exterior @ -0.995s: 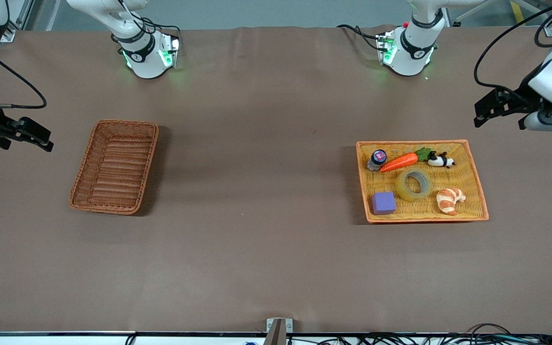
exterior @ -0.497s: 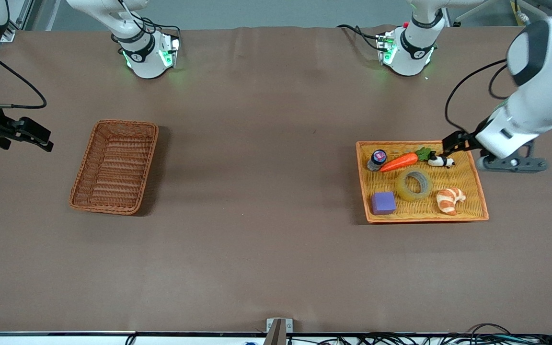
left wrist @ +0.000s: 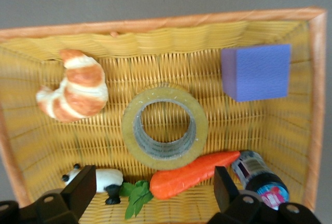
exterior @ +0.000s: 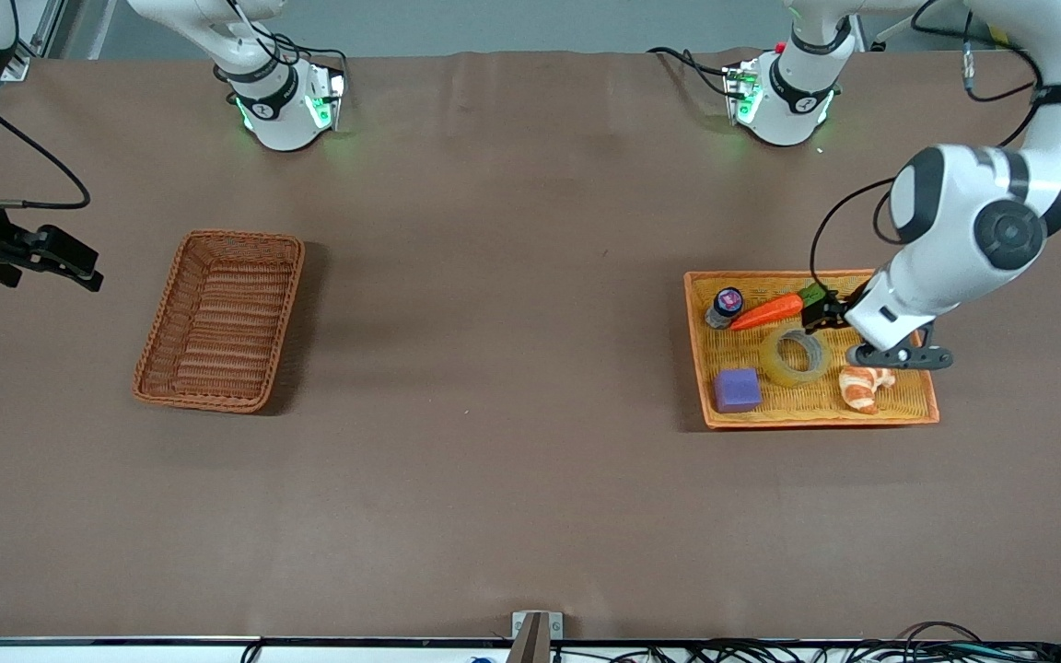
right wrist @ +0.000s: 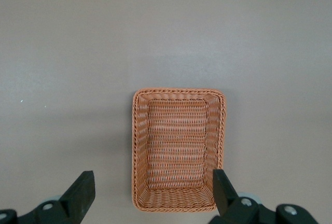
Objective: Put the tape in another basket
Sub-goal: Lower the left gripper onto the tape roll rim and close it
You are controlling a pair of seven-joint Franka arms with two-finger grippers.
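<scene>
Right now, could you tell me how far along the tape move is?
Nothing is moved yet: the tape lies flat in the orange-yellow basket, ungrasped. In hand: the left gripper hovers over that basket, fingers open, near the tape. Left: grasp, lift and carry it into the reddish-brown basket, which holds nothing. The right gripper waits open above it.

Panda toy [left wrist: 98, 178] and small bottle [left wrist: 261, 179] partly hidden by left gripper's fingers [left wrist: 79, 192].

- bright, even overhead light; soft shadows beside both baskets
- green glow at the arm bases
- left wrist view slightly soft
</scene>
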